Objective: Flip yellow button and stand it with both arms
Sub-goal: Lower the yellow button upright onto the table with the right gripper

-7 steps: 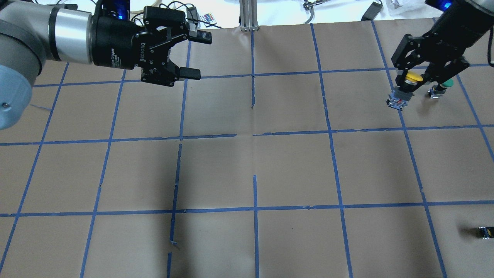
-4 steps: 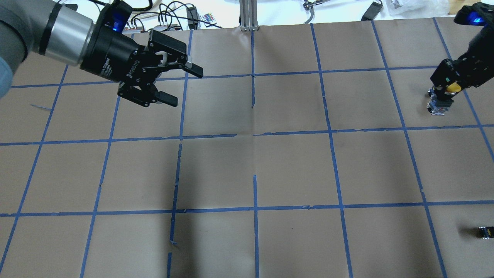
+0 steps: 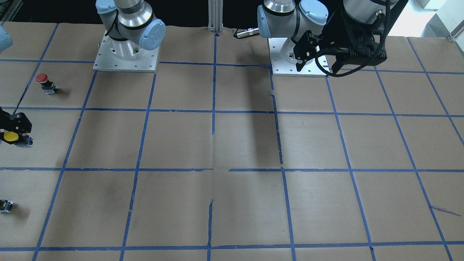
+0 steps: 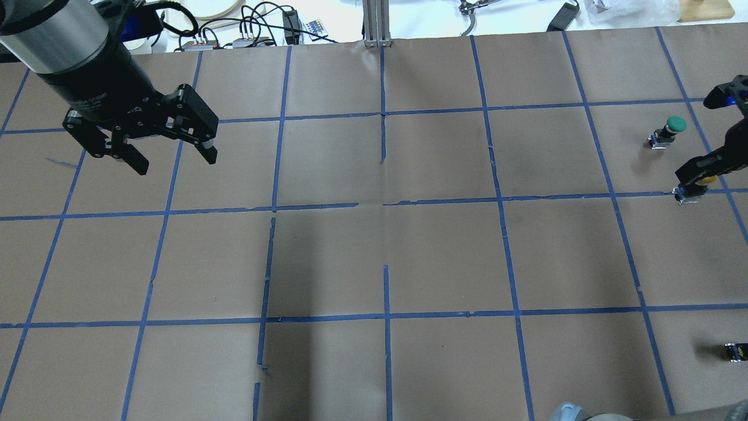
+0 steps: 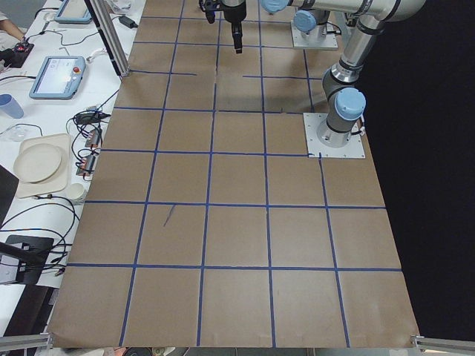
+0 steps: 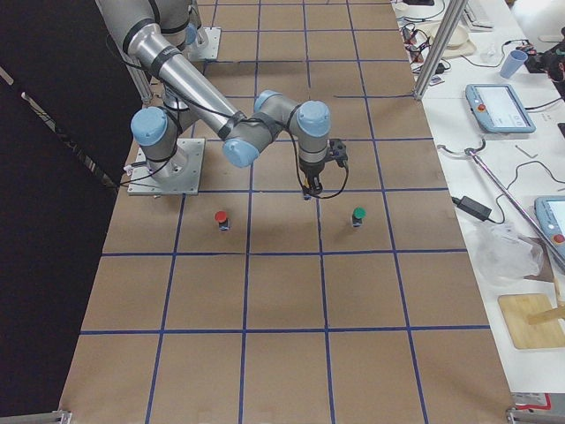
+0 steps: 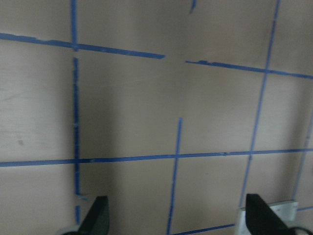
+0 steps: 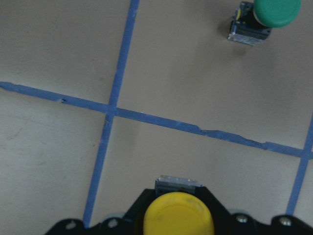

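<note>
Right gripper (image 4: 694, 180) has its fingers pinching the yellow button (image 4: 707, 180), gripping around the body just under the cap. The right wrist view looks straight onto the round yellow cap, with the grey base end pointing away toward the tabletop (image 4: 444, 257), so the button sits cap-up in the grip. The base hangs well above the tabletop. Location: near the green button (image 4: 676, 123), on its robot side and not touching it. In the right wrist view a blue tape line (image 8: 161, 121) crosses between the two. The green button stands upright on its own base, cap on top. The red button (image 3: 42, 77) is also upright, well apart from the green button and farther toward the robot base. Left gripper (image 4: 175, 161) is well apart from the green button, over toward the robot's left end of the tabletop and raised above the surface. Its fingers (image 7: 257, 215) are spread wide with nothing between them; the left wrist view shows only paper and tape lines in the gap.
</note>
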You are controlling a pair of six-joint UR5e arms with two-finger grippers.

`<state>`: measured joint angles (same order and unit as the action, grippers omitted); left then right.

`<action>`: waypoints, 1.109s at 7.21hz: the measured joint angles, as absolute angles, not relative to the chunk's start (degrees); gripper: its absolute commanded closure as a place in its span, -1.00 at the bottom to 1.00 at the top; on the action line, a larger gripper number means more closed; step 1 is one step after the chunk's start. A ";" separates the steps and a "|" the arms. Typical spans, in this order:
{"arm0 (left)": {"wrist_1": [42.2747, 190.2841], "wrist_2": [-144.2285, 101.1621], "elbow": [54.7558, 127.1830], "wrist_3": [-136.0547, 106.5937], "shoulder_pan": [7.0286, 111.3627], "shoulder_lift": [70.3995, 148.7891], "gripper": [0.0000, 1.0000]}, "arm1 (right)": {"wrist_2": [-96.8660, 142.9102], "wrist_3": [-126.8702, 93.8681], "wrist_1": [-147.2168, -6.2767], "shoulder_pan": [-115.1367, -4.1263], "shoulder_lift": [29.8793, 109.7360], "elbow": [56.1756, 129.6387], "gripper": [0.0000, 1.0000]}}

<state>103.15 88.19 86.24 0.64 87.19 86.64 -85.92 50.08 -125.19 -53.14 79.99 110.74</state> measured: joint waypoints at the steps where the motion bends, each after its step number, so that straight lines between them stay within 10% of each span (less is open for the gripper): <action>1: 101.81 92.48 86.11 0.08 88.89 86.51 -0.98 | -85.70 50.78 -130.04 -52.03 79.51 113.05 0.67; 8: 95.70 89.89 81.84 7.53 90.12 89.78 -0.98 | -83.50 50.62 -133.81 -47.76 75.51 116.67 0.66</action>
